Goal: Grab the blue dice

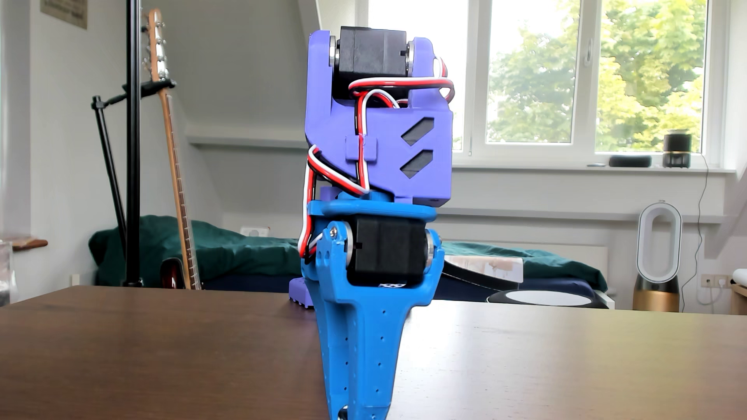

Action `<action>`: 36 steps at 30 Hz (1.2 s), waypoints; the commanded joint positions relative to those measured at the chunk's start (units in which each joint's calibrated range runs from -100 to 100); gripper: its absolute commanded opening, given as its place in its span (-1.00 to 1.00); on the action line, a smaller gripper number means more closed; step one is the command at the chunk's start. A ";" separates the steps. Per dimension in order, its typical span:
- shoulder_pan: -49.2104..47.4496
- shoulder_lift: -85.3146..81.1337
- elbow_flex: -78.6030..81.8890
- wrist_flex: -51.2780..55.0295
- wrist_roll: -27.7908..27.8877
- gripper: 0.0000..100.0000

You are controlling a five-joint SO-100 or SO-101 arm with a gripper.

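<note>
Dark brown wood-grain surface fills the lower half of the frame, bare apart from the arm standing at centre. Behind it is a bright bedroom: a white-framed window at upper right with green trees outside, a bed under a dark green blanket across the middle, a wooden guitar neck leaning on a black stand at left, and a white and gold bladeless fan at right. A small black cylinder sits on the sill.

The purple and blue printed arm rises at centre, red, white and black wires looping down its left side. Its blue plastic tool tapers straight down to the bottom edge of the frame, long axis near vertical, the tip cut off by the frame edge. Only one broad blue finger faces me, so I cannot tell whether the fingers are apart or together. I can't see the blue dice anywhere on the surface.
</note>
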 commanded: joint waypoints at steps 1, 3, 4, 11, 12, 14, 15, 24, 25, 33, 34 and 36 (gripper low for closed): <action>0.97 -1.79 -6.54 0.84 -2.28 -0.97; 1.14 -3.47 -11.60 1.44 -3.65 -0.97; 1.22 -4.89 -13.14 1.61 -4.39 -0.97; 3.67 -22.89 -14.22 3.32 -11.80 -0.97; 4.33 -25.99 -14.22 3.32 -12.43 -0.97; 5.07 -32.44 -14.13 3.32 -12.80 -0.97; 5.23 -35.87 -13.86 3.32 -12.80 -0.97; 5.56 -73.37 10.91 3.32 -12.80 -0.97; 5.80 -78.06 15.52 3.32 -12.80 -0.97; 5.56 -108.79 64.53 -0.02 -12.54 -0.97; 5.56 -110.96 70.14 -1.98 -12.54 -0.97; 5.56 -116.07 82.70 -6.77 -12.54 -0.97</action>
